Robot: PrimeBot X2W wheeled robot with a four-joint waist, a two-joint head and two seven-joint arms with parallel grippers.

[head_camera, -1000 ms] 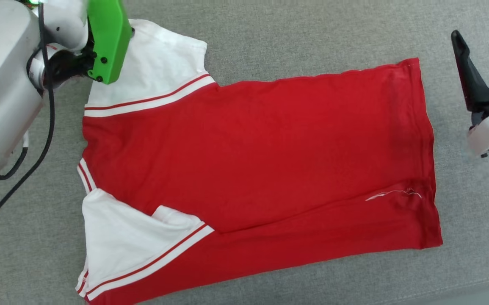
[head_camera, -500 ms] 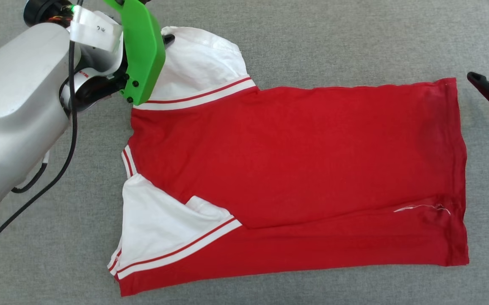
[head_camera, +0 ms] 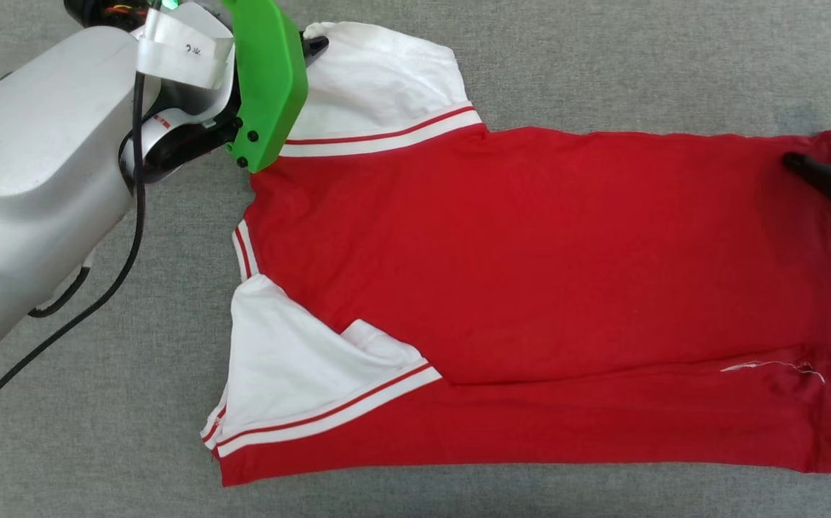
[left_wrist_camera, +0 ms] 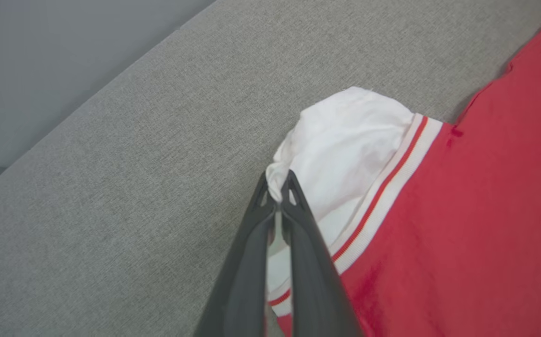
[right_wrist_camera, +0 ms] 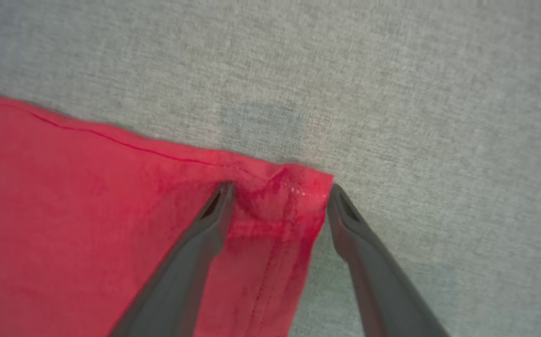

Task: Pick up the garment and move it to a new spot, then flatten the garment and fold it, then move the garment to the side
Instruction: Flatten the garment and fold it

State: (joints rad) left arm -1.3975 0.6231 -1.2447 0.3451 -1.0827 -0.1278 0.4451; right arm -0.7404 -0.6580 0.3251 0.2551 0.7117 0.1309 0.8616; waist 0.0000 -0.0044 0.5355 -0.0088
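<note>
Garment (head_camera: 545,273) lies spread. Left pincer (left_wrist_camera: 277,187) clamps white sleeve (left_wrist_camera: 345,140) at 11 o'clock. Right pincer (right_wrist_camera: 279,192), jaws wide apart, straddles hem corner (right_wrist_camera: 298,187) at 2 o'clock.

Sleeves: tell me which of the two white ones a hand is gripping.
The far sleeve, at the head view's top: the left hand is shut on its edge. The near sleeve lies with no hand on it.
</note>
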